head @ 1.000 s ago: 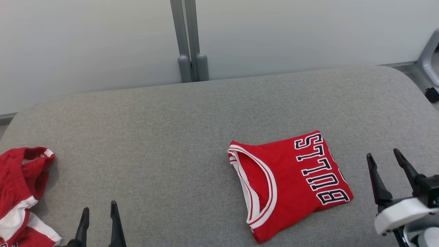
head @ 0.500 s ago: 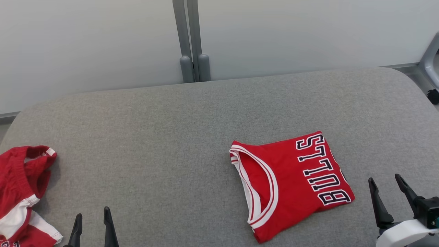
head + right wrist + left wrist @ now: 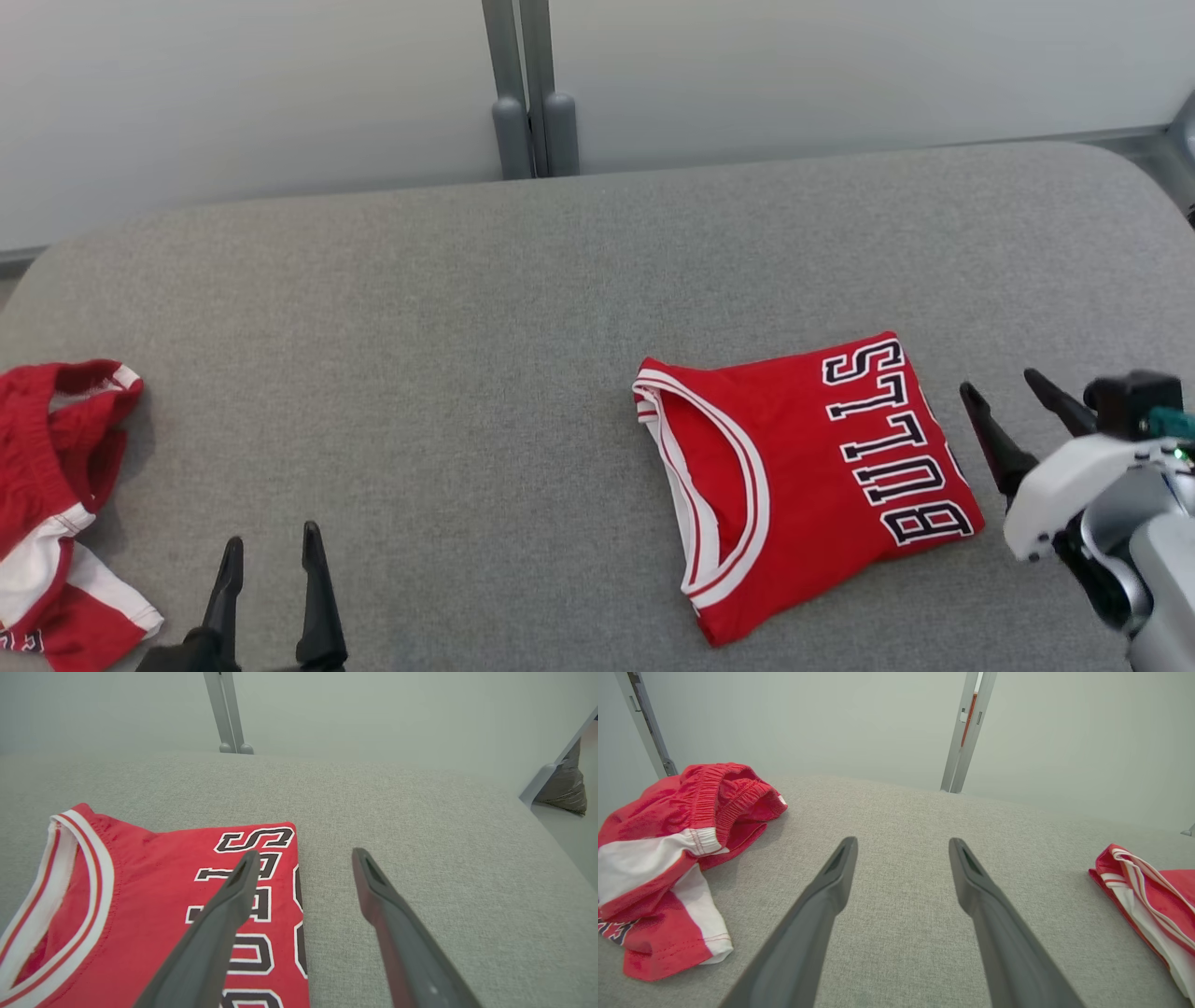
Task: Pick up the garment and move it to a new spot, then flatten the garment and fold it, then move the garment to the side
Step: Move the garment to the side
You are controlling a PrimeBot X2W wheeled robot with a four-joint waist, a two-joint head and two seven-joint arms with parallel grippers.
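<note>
A: So, jersey [image 3: 803, 476] pos?
B: Red, folded, flat on grey fabric surface [image 3: 467, 308], right half, nearer front edge than back. Lettering faces right edge.
A: Pincers?
B: Both spread wide, nothing held. The right gripper [image 3: 999, 381] just beside lettered side; touching or not, can't tell. The left gripper [image 3: 272, 535] nr front edge, left half, well apart from jersey.
A: Else?
B: Crumpled red-white shorts [image 3: 56, 504] at left edge.

Head view high, facing forward and down on grey counter [image 3: 467, 308], left wrist view low, skimming its surface, right wrist view low, close over folded jersey [image 3: 140, 905], jersey in all three, shorts [image 3: 668, 858] in head and left wrist.
</note>
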